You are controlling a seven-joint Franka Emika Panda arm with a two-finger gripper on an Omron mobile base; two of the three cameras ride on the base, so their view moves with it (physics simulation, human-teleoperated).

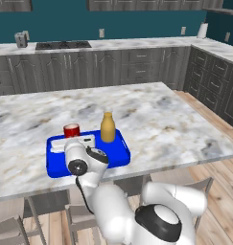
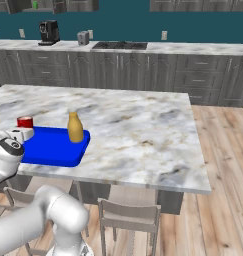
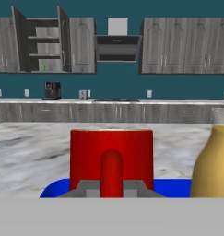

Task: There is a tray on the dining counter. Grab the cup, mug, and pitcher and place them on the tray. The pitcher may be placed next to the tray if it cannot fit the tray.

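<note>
**Delivering the mug to the tray**

Gripped by its handle, the mug was seen from the hand view as a red cylinder with the handle rising between the two dark fingertips; the gripper was clenched on that handle. From the left base view the mug was placed at the far left part of the tray, over the blue floor; whether its base already rested there or was held just above could not be told. A hold by the handle was judged to keep the vessel upright and the fingers clear of the rim while it was set down.

The pitcher stood upright on the tray's far right part, near the mug but apart from it, so that room was left between the two; its yellow body was cut off at the right edge of the hand view. The tray lay near the front edge of the dining counter, within the arm's reach.

The green cup could not be made out on the tray. A small green speck on a shelf of the open wall cabinet may have been it, though too small to be identified. Much of the tray's near side was hidden by the arm in the left base view.
</note>
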